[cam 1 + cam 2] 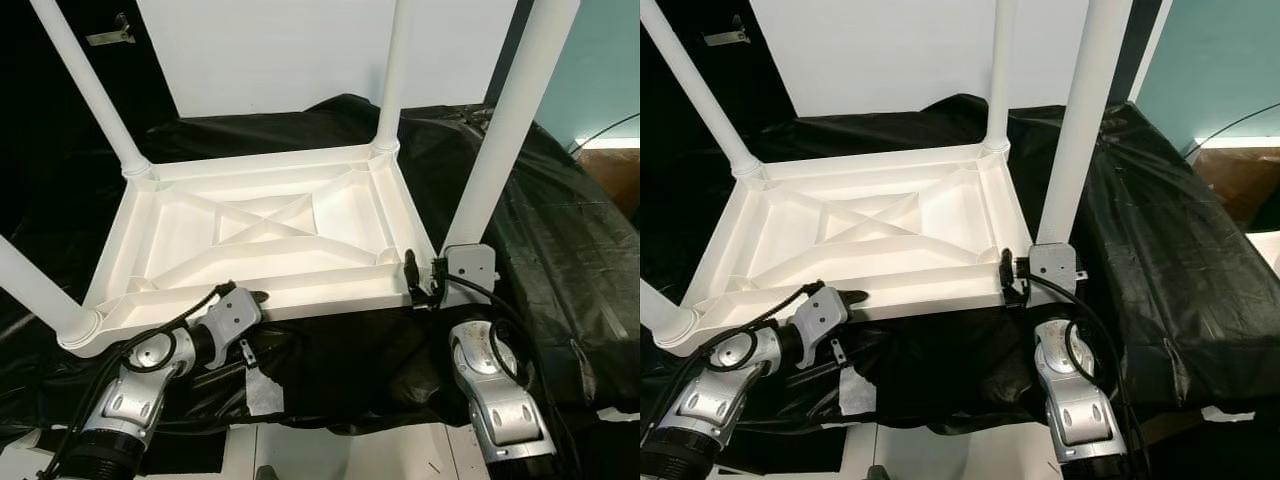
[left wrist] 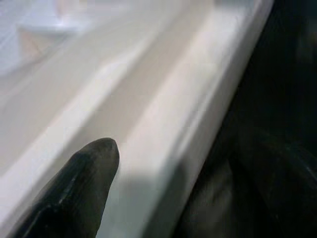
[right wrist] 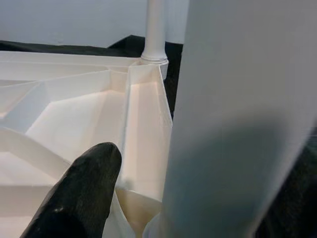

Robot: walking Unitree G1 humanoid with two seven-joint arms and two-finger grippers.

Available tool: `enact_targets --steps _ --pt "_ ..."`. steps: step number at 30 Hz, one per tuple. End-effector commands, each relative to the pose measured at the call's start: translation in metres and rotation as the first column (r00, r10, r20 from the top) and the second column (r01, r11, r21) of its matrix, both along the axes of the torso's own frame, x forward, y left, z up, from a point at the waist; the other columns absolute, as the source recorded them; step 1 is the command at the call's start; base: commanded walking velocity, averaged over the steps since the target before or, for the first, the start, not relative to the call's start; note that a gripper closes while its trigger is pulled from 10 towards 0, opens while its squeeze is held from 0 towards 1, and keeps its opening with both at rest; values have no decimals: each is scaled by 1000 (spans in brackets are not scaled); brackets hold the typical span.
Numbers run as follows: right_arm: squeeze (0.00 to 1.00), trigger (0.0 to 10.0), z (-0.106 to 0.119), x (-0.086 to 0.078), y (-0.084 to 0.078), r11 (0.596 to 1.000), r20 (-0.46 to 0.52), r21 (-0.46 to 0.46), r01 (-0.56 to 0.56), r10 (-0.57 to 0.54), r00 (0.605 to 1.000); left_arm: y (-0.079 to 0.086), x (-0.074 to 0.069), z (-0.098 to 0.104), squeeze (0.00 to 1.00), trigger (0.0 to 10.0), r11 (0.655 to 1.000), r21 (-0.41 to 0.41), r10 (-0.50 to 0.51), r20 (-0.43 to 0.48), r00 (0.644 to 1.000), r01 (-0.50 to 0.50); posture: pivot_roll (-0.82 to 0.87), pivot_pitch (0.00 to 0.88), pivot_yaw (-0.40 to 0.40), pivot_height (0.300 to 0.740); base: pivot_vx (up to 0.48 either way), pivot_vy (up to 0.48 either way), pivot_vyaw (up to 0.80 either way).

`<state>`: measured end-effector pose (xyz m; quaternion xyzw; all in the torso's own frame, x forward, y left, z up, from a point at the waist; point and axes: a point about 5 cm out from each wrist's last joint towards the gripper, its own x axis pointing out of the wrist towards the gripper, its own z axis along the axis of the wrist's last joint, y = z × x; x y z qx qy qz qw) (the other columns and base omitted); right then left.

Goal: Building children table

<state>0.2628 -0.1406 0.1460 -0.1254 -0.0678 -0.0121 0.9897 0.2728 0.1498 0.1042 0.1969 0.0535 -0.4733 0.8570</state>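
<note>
Upside-down white table (image 1: 260, 235), 4 legs up, ribbed underside.

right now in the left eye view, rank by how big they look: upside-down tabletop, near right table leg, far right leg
1. upside-down tabletop
2. near right table leg, though it's closer to the camera, which inflates it
3. far right leg

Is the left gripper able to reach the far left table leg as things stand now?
Probably not without moving: the left gripper sits at the tabletop's near rim, with the whole upturned tray before the far left leg.
</note>
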Motion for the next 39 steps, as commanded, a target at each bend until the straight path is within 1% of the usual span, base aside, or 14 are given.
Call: enact_targets --steps 1,2,4,6,12,23,24,25,26,28,31,33,36,39 --pt "0 10000 0 -4 0 1000 -12 -2 -13 13 1000 -3 2 6 0 10000 999 -52 14 0 1000 -14 -29 52 22 740 0 0 0" --pt "0 10000 0 -4 0 1000 -12 -2 -13 13 1000 -3 2 6 0 10000 999 -52 14 0 1000 -14 -29 52 22 740 0 0 0" --pt "0 10000 0 -14 -3 1000 -31 -1 -17 16 999 -6 5 16 0 10000 990 -141 28 9 1000 -27 -42 55 24 740 0 0 0" --pt "0 10000 0 -19 -5 1000 -36 0 -6 6 999 -6 5 18 0 10000 987 -161 34 10 999 -32 -53 57 28 740 0 0 0" --pt "0 10000 3 -28 -14 999 -44 -3 35 -35 998 -10 8 17 0 10000 985 -170 31 12 999 -29 -76 60 36 740 0 0 0" --pt "0 10000 -6 -39 -13 999 -158 36 -15 21 987 -15 14 24 0 10000 970 -235 74 14 997 -69 -89 63 36 740 0 0 0" --pt "0 824 -7 -40 -11 999 -165 36 -30 35 986 -14 16 25 0 10000 965 -250 90 13 996 -84 -86 60 34 740 0 0 0" --pt "0 824 -7 -40 -11 999 -165 36 -30 35 986 -14 16 25 0 10000 965 -250 90 13 996 -84 -86 60 34 740 0 0 0" --pt "0 0 -9 -38 -9 997 -179 43 -60 67 982 -9 20 25 0 10000 961 -241 140 11 990 -133 -79 56 31 740 0 0 0" --pt "0 0 -10 -36 -8 996 -187 49 -74 81 979 -6 23 24 0 10000 961 -226 168 11 986 -161 -79 56 31 740 0 0 0" --pt "0 0 -12 -31 -3 990 -210 54 -129 137 968 8 29 14 0 10000 965 -112 236 -9 972 -236 -65 49 23 740 0 0 0" --pt "0 0 -13 -26 0 986 -218 44 -159 164 962 15 27 8 0 10000 970 -49 234 -42 971 -236 -56 44 19 740 0 0 0" --pt "0 0 -14 -24 0 985 -222 41 -168 173 960 17 26 5 0 10000 972 -27 231 -62 971 -233 -56 44 19 740 0 0 0" --pt "0 0 -14 -18 0 982 -232 23 -187 187 955 20 15 -4 0 10000 987 22 159 -144 977 -157 -44 37 15 740 0 0 0"
